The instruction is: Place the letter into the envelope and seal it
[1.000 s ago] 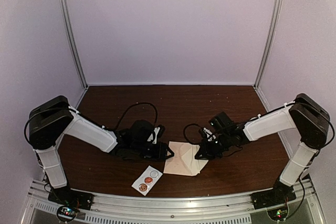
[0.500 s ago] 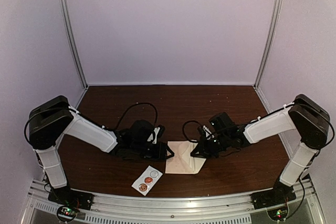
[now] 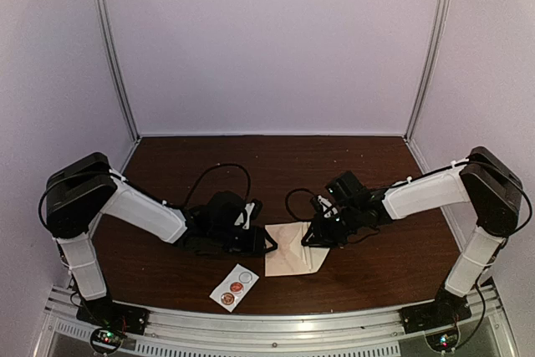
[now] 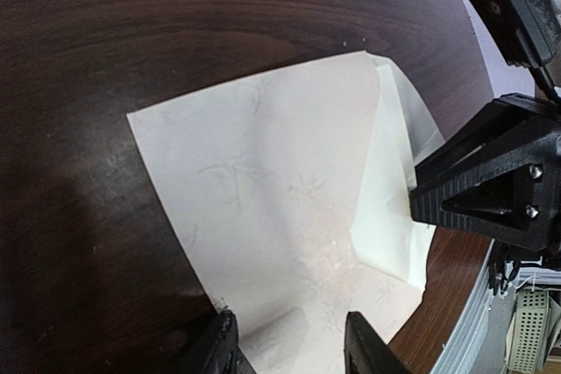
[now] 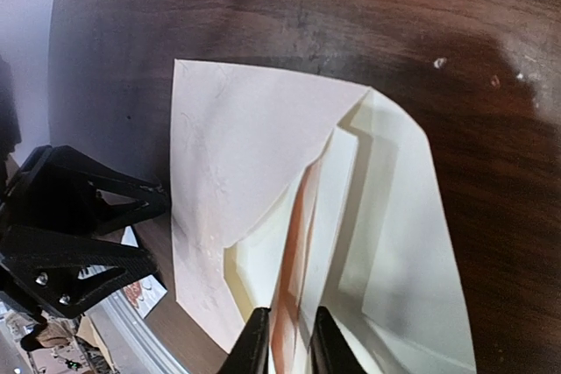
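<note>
Your right jaws are slightly open around the edge of the letter sticking out of the envelope (image 3: 288, 258) while your left jaws are hanging open over its other side.

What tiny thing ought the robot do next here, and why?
Probably push the letter further into the envelope with the right end effector. The pointed flap of the pale pinkish-cream paper envelope lies folded open, with the letter sticking out between the parted fingers of that end effector, while the open fingers of the left end effector straddle the opposite edge.
</note>
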You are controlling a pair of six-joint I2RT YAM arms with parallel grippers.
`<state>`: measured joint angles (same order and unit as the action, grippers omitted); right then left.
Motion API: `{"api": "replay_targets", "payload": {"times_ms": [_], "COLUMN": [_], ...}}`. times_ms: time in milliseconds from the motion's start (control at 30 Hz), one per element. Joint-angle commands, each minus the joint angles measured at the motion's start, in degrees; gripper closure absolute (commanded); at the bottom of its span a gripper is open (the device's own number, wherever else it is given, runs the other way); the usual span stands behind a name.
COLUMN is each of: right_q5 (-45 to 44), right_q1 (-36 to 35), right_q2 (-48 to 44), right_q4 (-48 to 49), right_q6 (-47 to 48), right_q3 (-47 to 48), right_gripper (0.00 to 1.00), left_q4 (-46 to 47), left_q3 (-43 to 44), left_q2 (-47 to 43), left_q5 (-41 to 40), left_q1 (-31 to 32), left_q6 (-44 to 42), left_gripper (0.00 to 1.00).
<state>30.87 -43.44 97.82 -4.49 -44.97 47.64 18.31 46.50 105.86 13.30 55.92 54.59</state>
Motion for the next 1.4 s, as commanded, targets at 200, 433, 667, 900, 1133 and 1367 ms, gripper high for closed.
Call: {"api": "replay_targets", "payload": {"times_ms": [200,433,667,900,1133,1367], "right_q5": [-9.56,-6.70,-4.10,-3.59,-3.34,-3.28], "right_q1": [-0.31,-0.33,-0.29,-0.33,-0.33,-0.26], "right_q2": [-3.05,-2.77,-1.25,0.14,0.85,1.54], "right_q4": [-11.74,-7.95,-4.16,-3.24,-2.72,-2.30], "right_q6": [5.29,3.97,2.91,2.78,2.74,2.61], "right_q3": [2.83,1.23,0.50,0.26,-0.08,-0.48], "right_gripper": [0.74,0.81,0.94,0.97,0.97,0.97], "left_q4": [0.44,0.42,0.26,0.24,0.15,0.21], "left_q3": [-1.08,-1.07,-1.00,-0.78,-0.60,-0.67], "left_q2": [-0.39,-0.34,-0.38,-0.06,0.23,0.30], "left_q5": [0.14,0.00,0.03,0.11,0.27,0.24], "left_q1": [0.14,0.18,0.15,0.10,0.15,0.14], "left_q6": [-0.10,-0.25,-0.39,-0.51,-0.59,-0.56], "left_gripper": [0.57,0.57,0.57,0.57,0.57,0.57]}}
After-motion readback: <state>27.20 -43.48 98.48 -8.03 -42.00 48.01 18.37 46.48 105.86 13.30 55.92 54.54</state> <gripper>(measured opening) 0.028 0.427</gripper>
